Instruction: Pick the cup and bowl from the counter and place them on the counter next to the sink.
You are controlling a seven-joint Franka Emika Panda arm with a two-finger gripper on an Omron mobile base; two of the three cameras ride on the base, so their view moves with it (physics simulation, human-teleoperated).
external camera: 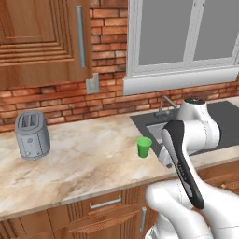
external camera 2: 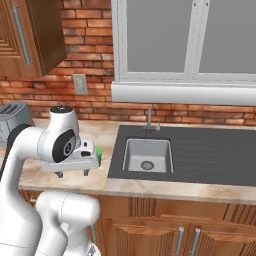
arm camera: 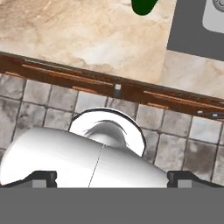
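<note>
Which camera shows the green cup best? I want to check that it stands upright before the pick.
The left base view: the cup stands whole and upright on the counter, left of the sink. In the right base view the robot's hand hides all but a green sliver. The hand view crops it at the top edge.

A home kitchen: marbled counter (external camera: 84,158), sink (external camera 2: 200,155), toaster (external camera: 31,135), brick wall (external camera: 56,98).

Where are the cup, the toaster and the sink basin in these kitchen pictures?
cup (external camera: 144,147): left base view, middle of its green side.
toaster (external camera: 31,136): left base view, its grey front face.
sink basin (external camera 2: 147,155): right base view, the sunken floor above the drain.
</note>
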